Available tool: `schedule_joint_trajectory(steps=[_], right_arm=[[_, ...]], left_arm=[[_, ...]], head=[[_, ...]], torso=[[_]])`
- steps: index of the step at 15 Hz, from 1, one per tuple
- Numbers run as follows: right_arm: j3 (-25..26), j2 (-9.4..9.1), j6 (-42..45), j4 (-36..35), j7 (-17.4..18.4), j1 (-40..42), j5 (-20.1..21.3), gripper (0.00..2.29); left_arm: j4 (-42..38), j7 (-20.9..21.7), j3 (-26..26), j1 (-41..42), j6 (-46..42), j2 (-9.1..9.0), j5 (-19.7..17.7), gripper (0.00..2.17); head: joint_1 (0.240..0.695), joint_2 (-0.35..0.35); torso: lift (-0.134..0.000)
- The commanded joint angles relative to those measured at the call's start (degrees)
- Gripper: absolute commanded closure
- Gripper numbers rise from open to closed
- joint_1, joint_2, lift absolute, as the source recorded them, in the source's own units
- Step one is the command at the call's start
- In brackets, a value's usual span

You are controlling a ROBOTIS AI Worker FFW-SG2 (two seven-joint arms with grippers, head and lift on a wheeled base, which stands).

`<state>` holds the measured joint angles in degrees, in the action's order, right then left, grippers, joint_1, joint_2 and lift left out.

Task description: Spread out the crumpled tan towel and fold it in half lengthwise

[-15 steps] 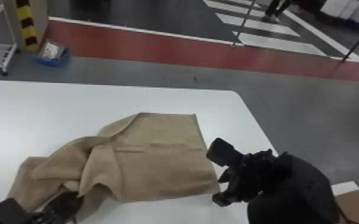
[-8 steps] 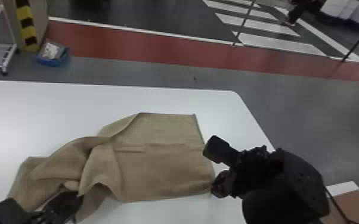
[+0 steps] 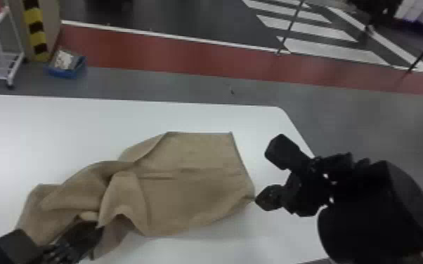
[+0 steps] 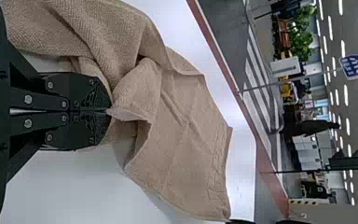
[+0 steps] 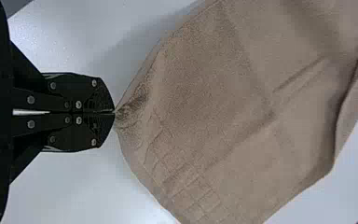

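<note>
Where a pale white table (image 3: 45, 133) with a rounded far right corner stands before the robot, a tan woven cloth towel (image 3: 193, 196) lies across its top, partly spread and partly crumpled. From where I stand in the room, looking the way the robot faces, the towel's right part is fairly smooth, with a few creases running across it and a straight edge on its right side. Its left part is bunched into thick, rounded folds that reach toward the near left of the table. At that bunched end is the robot's left gripper (image 3: 98, 230), black with two flat fingers; they are pressed together and pinch a small peak of the cloth. On the other side, the matching black right gripper (image 3: 257, 200) also has its fingers closed together, holding the towel's near right corner at their very tips, and the fabric puckers where it is gripped. Beyond the table, a red band (image 3: 172, 59) crosses the grey floor. To the left, on that floor, sit a small blue bin (image 3: 61, 72) and, farther left, a white wire-shelved cart (image 3: 0, 58) on wheels. White painted stripes (image 3: 330, 49) mark the floor at the far right.
</note>
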<state>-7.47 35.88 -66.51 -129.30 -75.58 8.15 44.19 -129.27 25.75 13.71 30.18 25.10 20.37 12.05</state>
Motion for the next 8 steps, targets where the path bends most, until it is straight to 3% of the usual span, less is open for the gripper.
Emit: schedule_joint_trajectory(steps=[1, 2, 3, 5, 6, 8], right_arm=[[6.06, 0.33, 0.8, -1.57, 0.17, 0.72, -1.57, 1.18], [9.84, 0.25, 0.63, -1.57, 0.79, 0.37, -3.59, 1.18], [14.85, -0.02, -0.07, -1.57, 1.58, -0.24, -8.6, 1.18], [19.6, -1.51, -4.29, -1.57, 5.62, -2.79, -17.12, 1.18], [20.74, -2.48, -6.4, -1.57, 7.73, -4.11, -20.46, 1.18], [20.57, -4.68, -8.51, -1.39, 12.74, -6.48, -22.84, 1.18]], left_arm=[[-0.02, 0.0, 0.44, -0.82, 0.0, -0.51, 0.08, 2.09], [-0.02, 0.0, 0.7, -1.35, 0.0, -0.86, 0.0, 2.09], [0.07, 0.0, 0.7, -1.88, 0.18, -1.3, 0.08, 2.09], [0.78, 0.09, 0.79, -3.81, 1.05, -1.65, 0.7, 2.09], [1.74, 0.18, 0.79, -5.39, 1.58, -2.0, 0.52, 2.09], [4.03, 0.79, 0.0, -8.21, 3.51, -2.36, 0.43, 2.09]], head=[[0.695, -0.339], [0.695, -0.348], [0.695, -0.35], [0.695, -0.35], [0.695, -0.35], [0.695, -0.35]], torso=[[-0.123], [-0.123], [-0.123], [-0.123], [-0.123], [-0.123]])
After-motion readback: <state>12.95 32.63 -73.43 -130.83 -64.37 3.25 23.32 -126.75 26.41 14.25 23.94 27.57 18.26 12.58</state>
